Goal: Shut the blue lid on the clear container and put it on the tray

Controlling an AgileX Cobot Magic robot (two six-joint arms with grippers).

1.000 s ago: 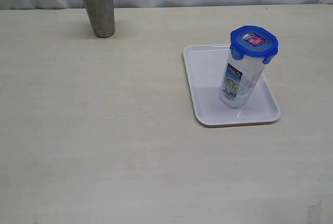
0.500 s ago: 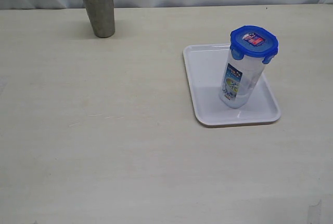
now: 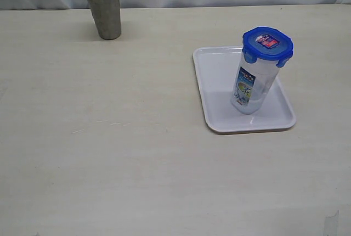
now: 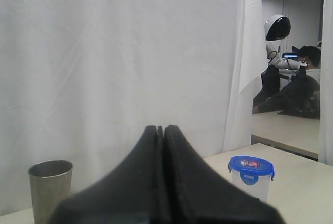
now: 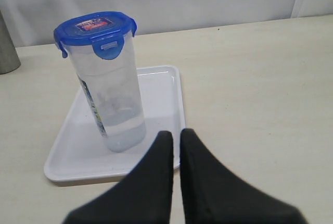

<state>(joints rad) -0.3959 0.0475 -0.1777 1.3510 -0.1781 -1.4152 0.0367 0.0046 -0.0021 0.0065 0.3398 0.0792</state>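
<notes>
Wide bare table (image 3: 137,115) between steel cup (image 3: 103,10) and tray (image 3: 215,90); clear container (image 3: 251,85) upright mid-tray, seemingly unobstructed all round.

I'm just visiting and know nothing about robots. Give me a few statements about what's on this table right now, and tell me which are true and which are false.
1. The blue lid sits on top of the clear container. True.
2. The container lies on its side on the bare table. False: it stands upright on the tray.
3. A steel cup stands on the table, well apart from the tray. True.
4. The left hand is gripping the steel cup. False: its fingers are shut on nothing, and the cup stands free on the table.
</notes>
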